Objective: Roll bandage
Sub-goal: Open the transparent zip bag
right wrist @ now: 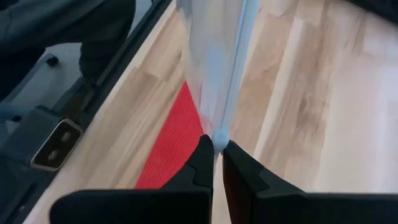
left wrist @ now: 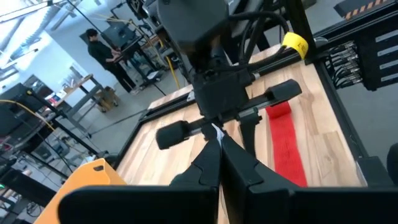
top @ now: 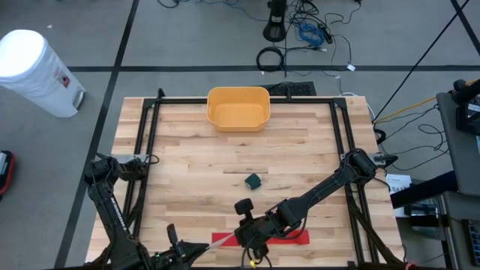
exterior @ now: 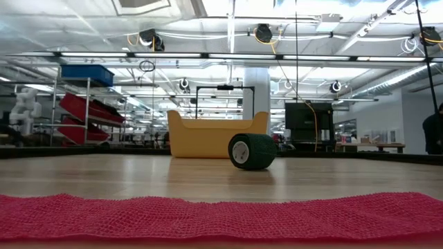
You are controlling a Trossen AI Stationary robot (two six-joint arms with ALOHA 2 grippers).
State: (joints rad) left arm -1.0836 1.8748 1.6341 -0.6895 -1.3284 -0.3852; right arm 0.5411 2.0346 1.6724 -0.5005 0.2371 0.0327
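A red bandage [top: 289, 238] lies flat as a long strip along the table's near edge, also filling the low view's foreground [exterior: 221, 218]. A dark green bandage roll [top: 253, 180] rests on its round side at mid-table [exterior: 252, 151]. Above the red strip's left end, a pale see-through strip [top: 225, 238] spans between my two grippers. My left gripper [top: 210, 244] is shut on its left end and my right gripper [top: 243, 235] on its right end. Neither gripper shows in the low view. My left gripper pinches the pale strip's end [left wrist: 215, 129] between its two fingertips. It comes nearly level from the table's left, and its own fingers hide most of the contact. My right gripper pinches the strip's other end [right wrist: 217, 133] between its two fingers, slanting down from the table's right. The strip runs straight and taut away from the fingertips, clear of the table, over the red bandage [right wrist: 171, 146].
A yellow bin [top: 238, 107] stands at the table's far middle. Black frame rails [top: 146, 150] run along the table's left and right sides. Bare wood lies between the bin and the green roll. People stand in the room beyond the table.
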